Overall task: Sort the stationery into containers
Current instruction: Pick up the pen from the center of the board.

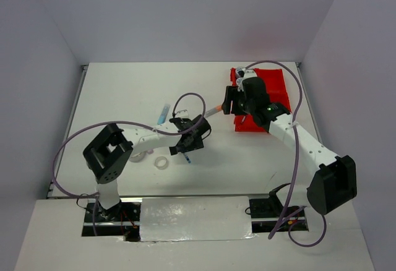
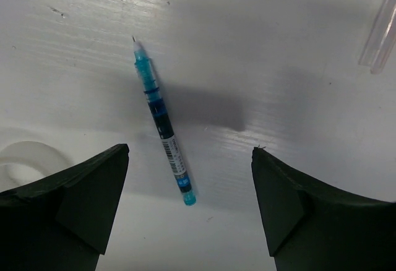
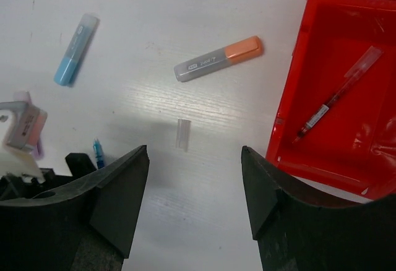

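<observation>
My top cam looks down from behind the bases, far out, and takes in the whole table (image 1: 124, 98). Wrist cams face down: left close, right higher. Both share the blue pen (image 2: 162, 124) and the clear cap (image 3: 183, 134).

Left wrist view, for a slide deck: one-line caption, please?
Open left gripper hovers over a blue pen on the white table, clear cap nearby.

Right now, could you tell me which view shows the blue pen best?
The left wrist view: the blue pen lies whole under the open left gripper. The top external view shows only a blue speck; the right wrist view, just one end.
</observation>
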Robot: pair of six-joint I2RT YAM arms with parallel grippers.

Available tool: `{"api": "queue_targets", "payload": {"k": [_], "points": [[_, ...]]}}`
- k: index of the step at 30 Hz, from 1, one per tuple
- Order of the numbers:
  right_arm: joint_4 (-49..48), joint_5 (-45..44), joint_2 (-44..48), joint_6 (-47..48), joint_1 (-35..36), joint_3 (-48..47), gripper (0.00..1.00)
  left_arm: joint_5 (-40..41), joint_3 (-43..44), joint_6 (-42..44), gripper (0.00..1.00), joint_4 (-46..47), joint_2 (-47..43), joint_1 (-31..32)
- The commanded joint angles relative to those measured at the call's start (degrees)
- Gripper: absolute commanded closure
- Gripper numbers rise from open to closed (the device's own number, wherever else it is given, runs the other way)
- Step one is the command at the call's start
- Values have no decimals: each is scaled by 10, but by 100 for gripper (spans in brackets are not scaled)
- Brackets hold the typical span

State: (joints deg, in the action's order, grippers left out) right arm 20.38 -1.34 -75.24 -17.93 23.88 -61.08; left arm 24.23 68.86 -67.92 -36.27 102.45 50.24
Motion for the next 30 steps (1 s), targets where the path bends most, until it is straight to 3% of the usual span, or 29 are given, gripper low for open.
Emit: {"api": "queue_targets", "payload": {"k": [1,5,12,13,14,16,17,20,24,27,28,30], "points": [[8,11,31,20,4,3,32,34,47,-85,8,-57,37,6],[2,44,29,24,5,4,32,40,45,-125,10,-75,50,8],[-12,75,28,26,5,16,35,28,36,-149,23,-84,69,7],[-13,78,28,26,5,17,36,26,34,-150,28,-82,71,7],[-16,79,30,26,4,18,36,24,29,-150,40,-78,71,7],[-20,81,32,26,3,24,37,9,6,-143,50,-50,66,7],[-24,84,33,28,3,25,37,3,-1,-140,68,-42,65,6],[-30,99,30,31,-1,27,38,-15,-28,-123,100,-20,50,5],[-48,125,23,20,-22,39,41,26,-28,-78,100,-23,-20,11],[-46,95,-6,11,-16,36,43,72,-18,-28,100,-59,-87,14],[-38,89,-18,10,-9,25,43,89,-25,5,100,-32,-108,14],[-26,60,-57,11,10,7,43,77,-36,147,100,14,-169,14]]}}
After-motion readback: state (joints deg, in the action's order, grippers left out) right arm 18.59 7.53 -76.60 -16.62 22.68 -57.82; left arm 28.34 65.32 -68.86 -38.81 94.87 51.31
